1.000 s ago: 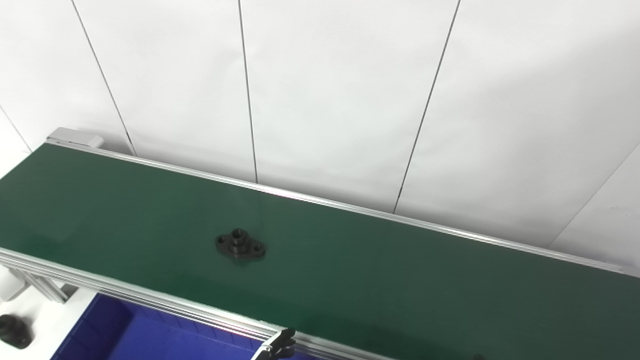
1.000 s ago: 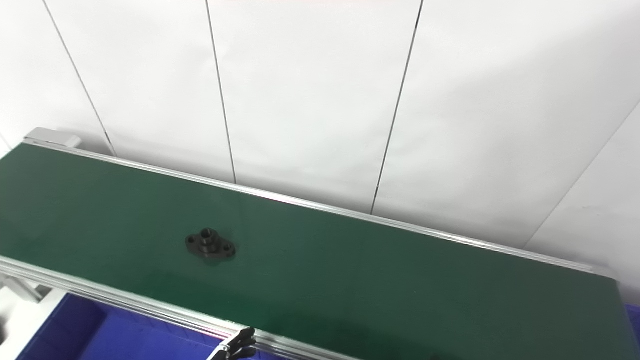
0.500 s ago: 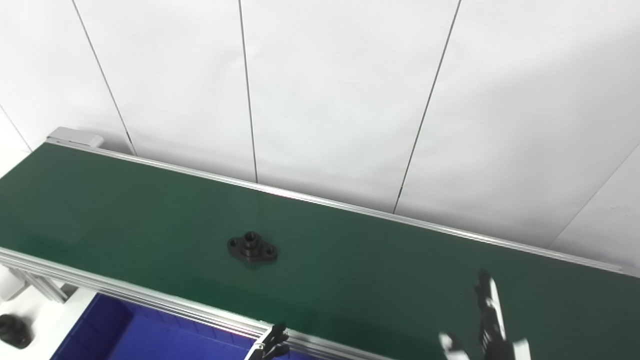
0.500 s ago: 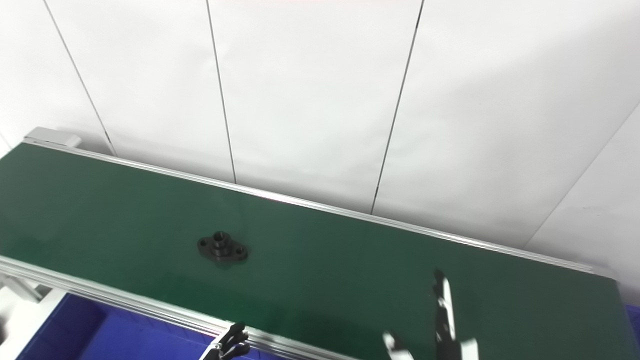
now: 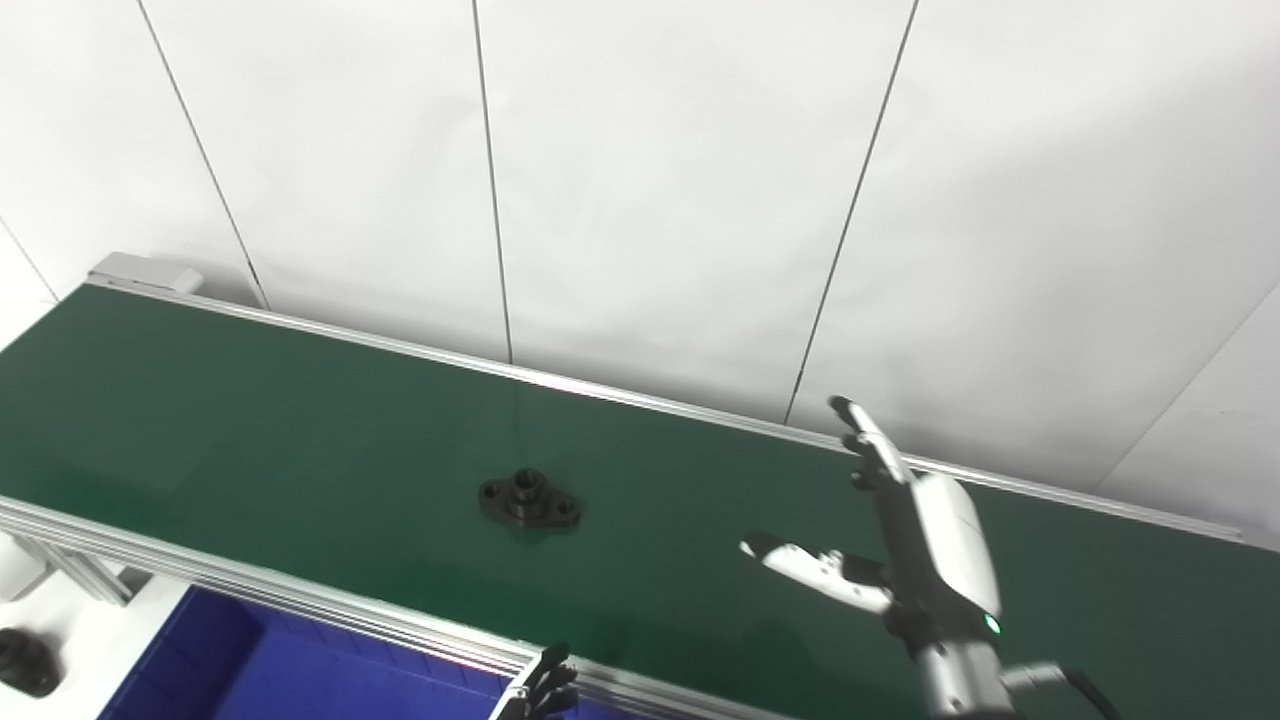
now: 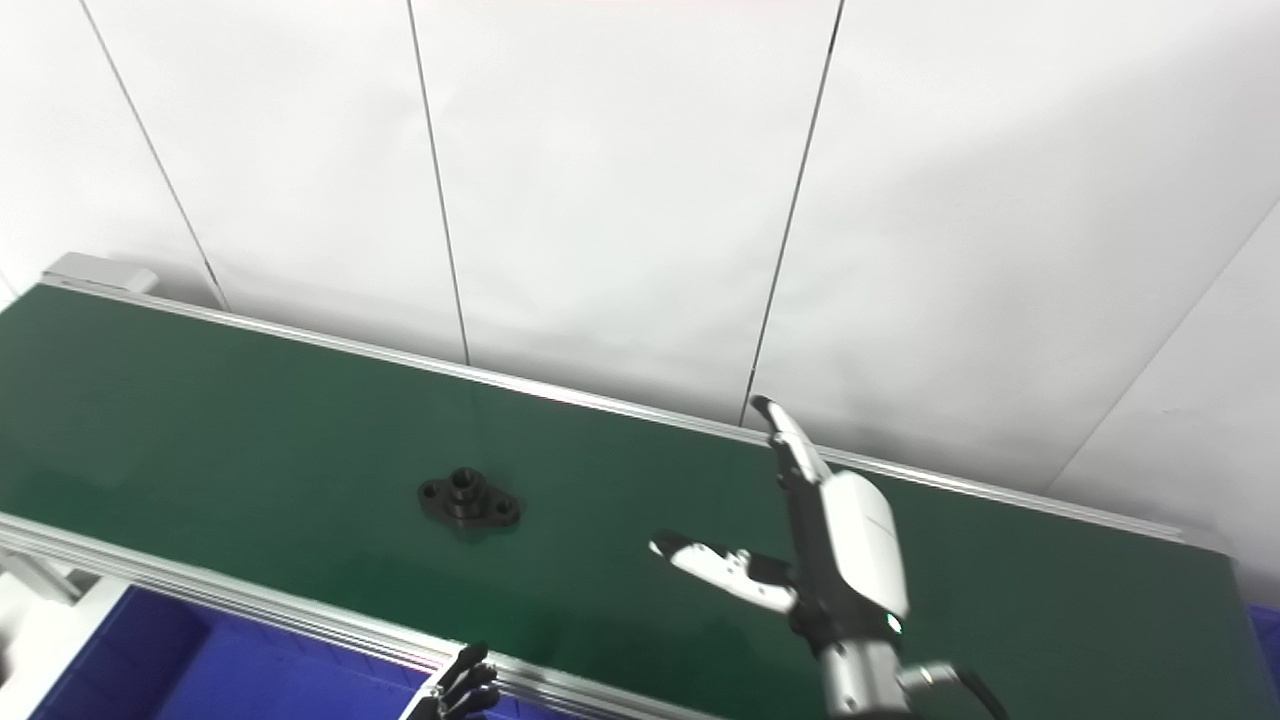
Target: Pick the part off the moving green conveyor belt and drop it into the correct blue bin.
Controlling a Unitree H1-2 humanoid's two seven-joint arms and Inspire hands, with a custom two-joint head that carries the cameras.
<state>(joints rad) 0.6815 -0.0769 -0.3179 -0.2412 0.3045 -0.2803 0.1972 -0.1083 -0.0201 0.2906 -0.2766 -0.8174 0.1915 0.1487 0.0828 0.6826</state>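
The right hand [image 5: 915, 545] is raised over the belt [image 5: 250, 430], spread wide and empty, thumb toward the part [image 5: 530, 500] lying well apart mid-belt; the left hand [image 5: 540, 690] shows only fingertips, grip unclear.

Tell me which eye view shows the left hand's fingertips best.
Right eye view, slightly: the left hand shows dark fingertips poking up by the belt rail. The left eye view shows the same tips, cropped a little closer to the bottom edge. Open or shut is unclear in both.
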